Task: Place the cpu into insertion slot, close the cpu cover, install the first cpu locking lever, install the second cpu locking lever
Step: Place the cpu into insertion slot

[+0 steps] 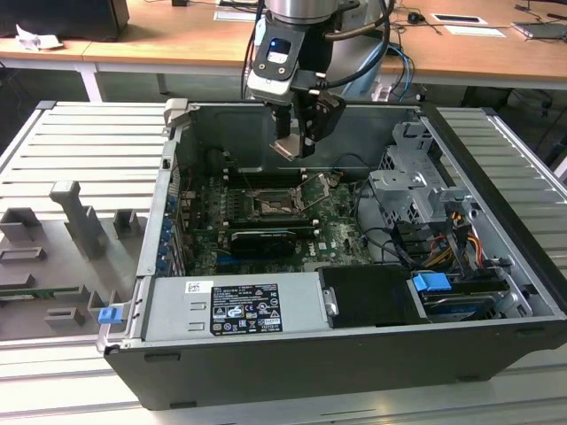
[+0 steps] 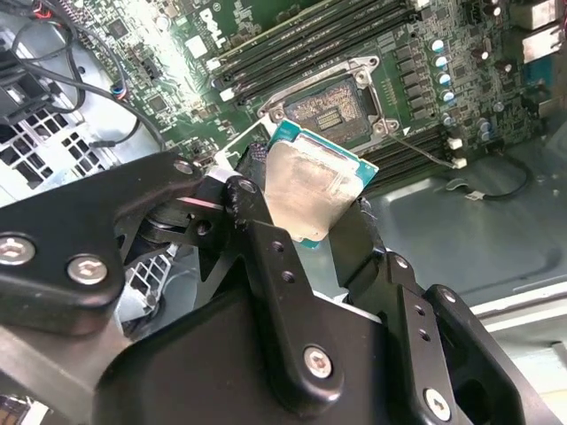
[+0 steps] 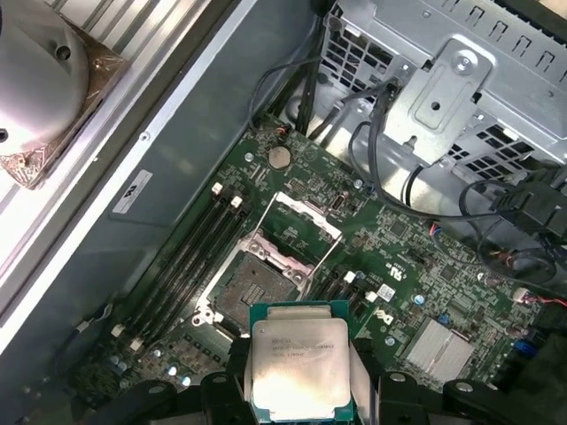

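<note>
My gripper hangs inside the open computer case, shut on the cpu, a small square chip with a pale metal top. In both wrist views the cpu sits between the black fingers, above the motherboard. The insertion slot lies below and a little ahead of the chip, its dark recessed middle bare. The cpu cover stands flipped open at the right side of the slot in the exterior view.
Long black memory slots flank the socket. A black graphics card lies nearer the power supply. A metal drive cage with cables fills the exterior view's right. A grey fixture tray lies outside the case.
</note>
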